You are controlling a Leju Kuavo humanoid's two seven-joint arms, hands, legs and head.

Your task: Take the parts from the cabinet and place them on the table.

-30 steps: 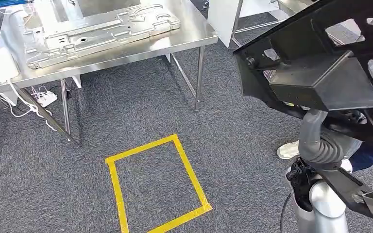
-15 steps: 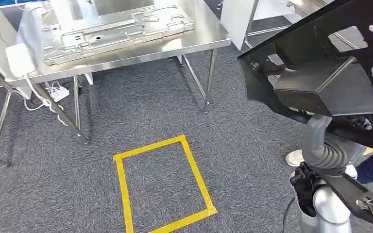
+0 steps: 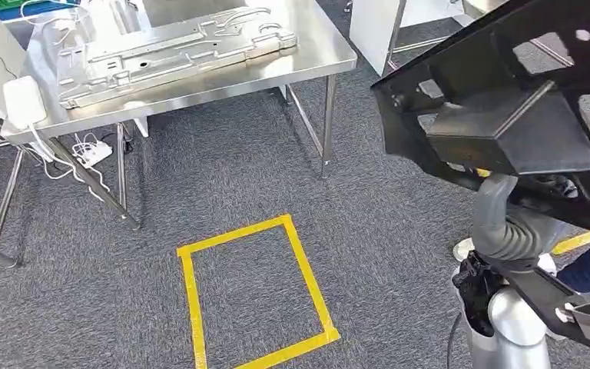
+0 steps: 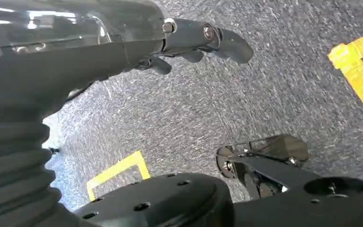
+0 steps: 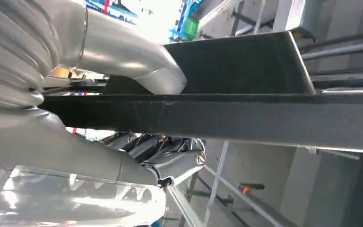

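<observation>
The right hand (image 5: 156,156) grips a large black sheet-metal part (image 3: 507,100), thumb pressed on one face of a flat rail and the darker fingers curled against the opposite face. In the head view the part is carried high at the robot's right side, tilted, with a box-shaped section at its middle and cut-outs in its upper panel. The right forearm rises near vertical beneath it, ribbed grey cover upward and silver segment below. The part is off the counter, well apart from its near right corner.

The left hand (image 4: 203,40) hangs over the grey carpet (image 3: 223,177). Its dark fingers are loosely bent and apart, with nothing between them.

The stainless steel counter (image 3: 315,58) stands ahead and to the left. A long, pale stamped metal panel (image 3: 173,50) lies flat along its middle, running almost from the left edge to the right edge. A white box (image 3: 21,100) with a cable sits at the near left corner. A white power strip (image 3: 92,152) lies on the carpet under the counter's left end.

A yellow tape rectangle (image 3: 253,288) marks the carpet in front of the counter. A person's shoe (image 3: 465,247) shows on the carpet just beside the right arm.
</observation>
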